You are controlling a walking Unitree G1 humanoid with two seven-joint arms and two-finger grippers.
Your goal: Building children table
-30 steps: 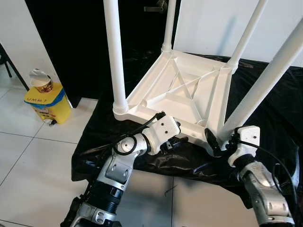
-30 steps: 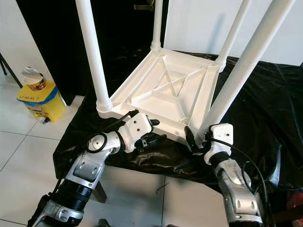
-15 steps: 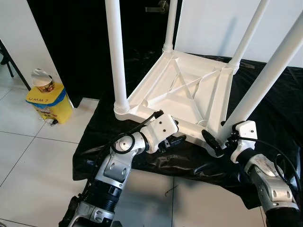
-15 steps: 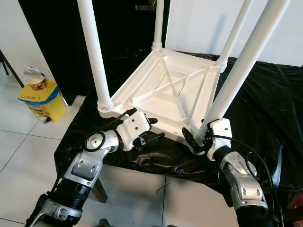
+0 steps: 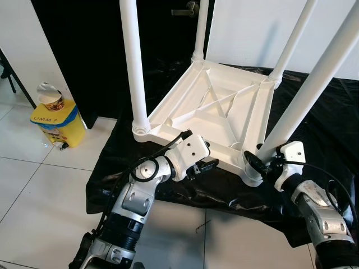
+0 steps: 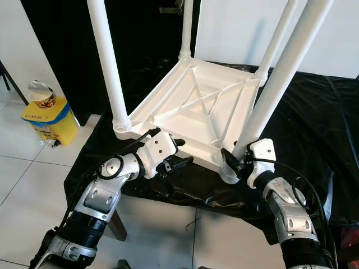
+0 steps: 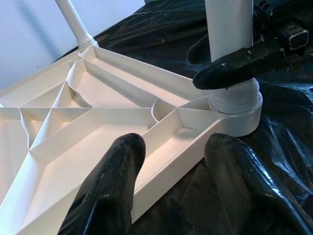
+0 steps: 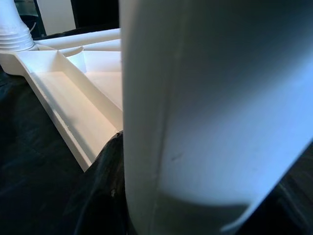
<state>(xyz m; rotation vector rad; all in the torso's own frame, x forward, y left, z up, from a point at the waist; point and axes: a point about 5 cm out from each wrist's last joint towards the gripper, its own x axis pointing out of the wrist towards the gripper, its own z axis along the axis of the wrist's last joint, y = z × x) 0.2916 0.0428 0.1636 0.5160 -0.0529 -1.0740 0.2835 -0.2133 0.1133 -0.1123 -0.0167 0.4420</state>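
Left end effector (image 7: 171, 181) fingers spread; right end effector (image 5: 259, 163) fingers clamped.

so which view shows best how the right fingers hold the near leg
Left wrist view: right fingers wrap the near leg just above its socket. Eye views show it smaller; the right wrist view is too close.

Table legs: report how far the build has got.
Done: the upside-down white tabletop lies on the black sheet with all four legs standing in its corner sockets. In hand: the right gripper clamps the near right leg at its base; the left gripper straddles the near rim. Left: seating that leg, then turning the table upright.
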